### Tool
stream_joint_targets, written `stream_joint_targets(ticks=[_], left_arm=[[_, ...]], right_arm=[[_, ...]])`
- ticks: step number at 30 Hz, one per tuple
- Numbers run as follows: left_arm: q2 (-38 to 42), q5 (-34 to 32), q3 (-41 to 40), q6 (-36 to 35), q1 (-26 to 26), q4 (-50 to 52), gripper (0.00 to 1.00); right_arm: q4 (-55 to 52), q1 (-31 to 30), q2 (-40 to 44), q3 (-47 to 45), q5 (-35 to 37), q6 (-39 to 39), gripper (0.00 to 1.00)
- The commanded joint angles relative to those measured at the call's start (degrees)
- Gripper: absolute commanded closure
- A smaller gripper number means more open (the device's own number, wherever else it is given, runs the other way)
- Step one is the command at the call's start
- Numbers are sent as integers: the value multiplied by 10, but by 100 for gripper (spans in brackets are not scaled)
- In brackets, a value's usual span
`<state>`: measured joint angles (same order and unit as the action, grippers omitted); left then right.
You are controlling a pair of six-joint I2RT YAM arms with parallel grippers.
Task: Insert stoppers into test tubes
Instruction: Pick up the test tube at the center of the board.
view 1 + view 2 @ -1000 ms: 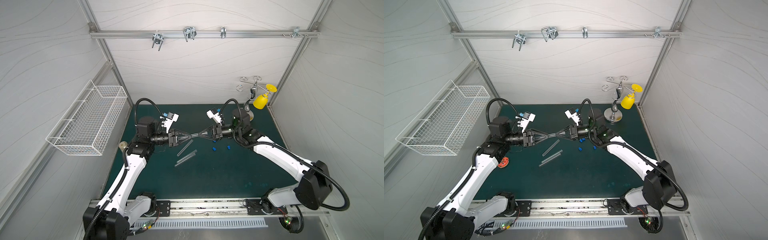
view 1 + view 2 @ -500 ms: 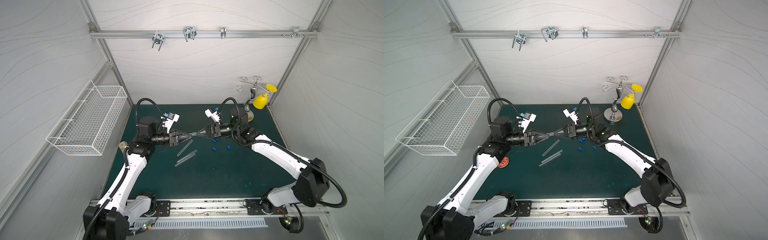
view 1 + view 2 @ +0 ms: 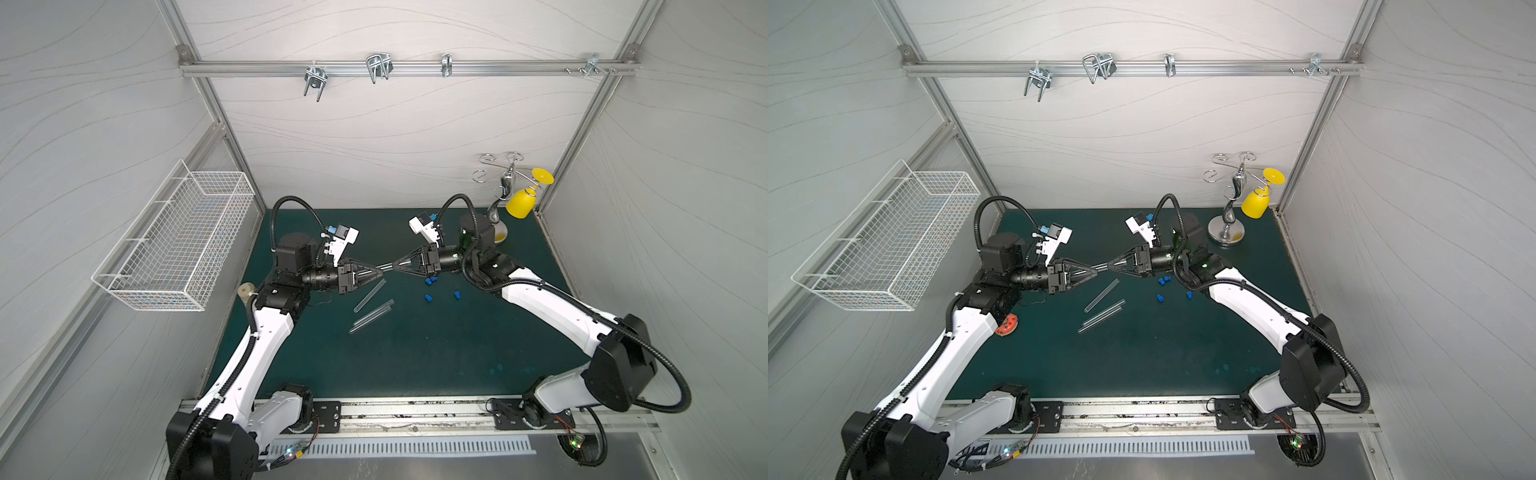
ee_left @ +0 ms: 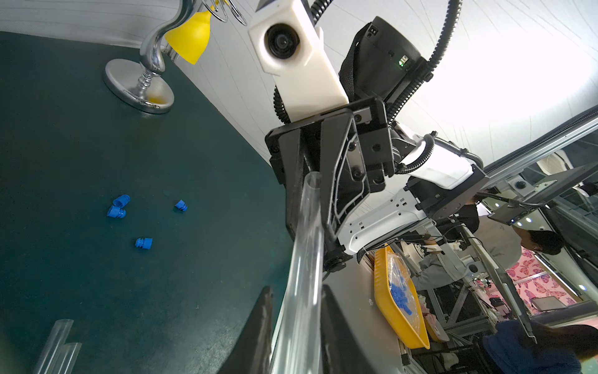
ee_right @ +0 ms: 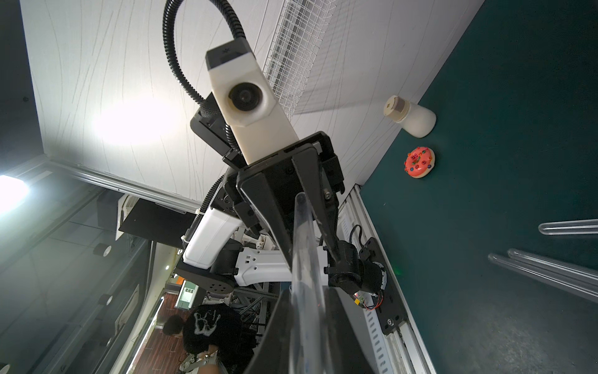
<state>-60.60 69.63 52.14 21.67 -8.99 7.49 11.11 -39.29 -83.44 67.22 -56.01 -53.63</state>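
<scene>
Clear test tube (image 4: 305,252), faint from above, gripped by left hand (image 3: 376,273) and right hand (image 3: 397,266).

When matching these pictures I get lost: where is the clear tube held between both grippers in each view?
Top view: held tube bridges left gripper and right gripper tips, near centre.
Top view: the tube, slightly left of centre.
Left wrist: mid-frame, running out to the right gripper.
Right wrist: mid-frame, running out to the left gripper.
Shared landmark: three loose tubes on the green mat.
</scene>
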Motion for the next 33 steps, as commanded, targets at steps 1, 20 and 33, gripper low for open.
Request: stream_joint_targets(ticks=[1, 20, 33], left_arm=[[-4, 3, 11, 9, -6, -25, 74], [-4, 4, 12, 38, -4, -52, 91], [5, -10, 16, -166, 16, 130, 94]], right_arm=[[10, -13, -10, 7, -3, -1, 92], [5, -10, 2, -10, 3, 5, 91], [-184, 93, 110, -46, 42, 119, 53]])
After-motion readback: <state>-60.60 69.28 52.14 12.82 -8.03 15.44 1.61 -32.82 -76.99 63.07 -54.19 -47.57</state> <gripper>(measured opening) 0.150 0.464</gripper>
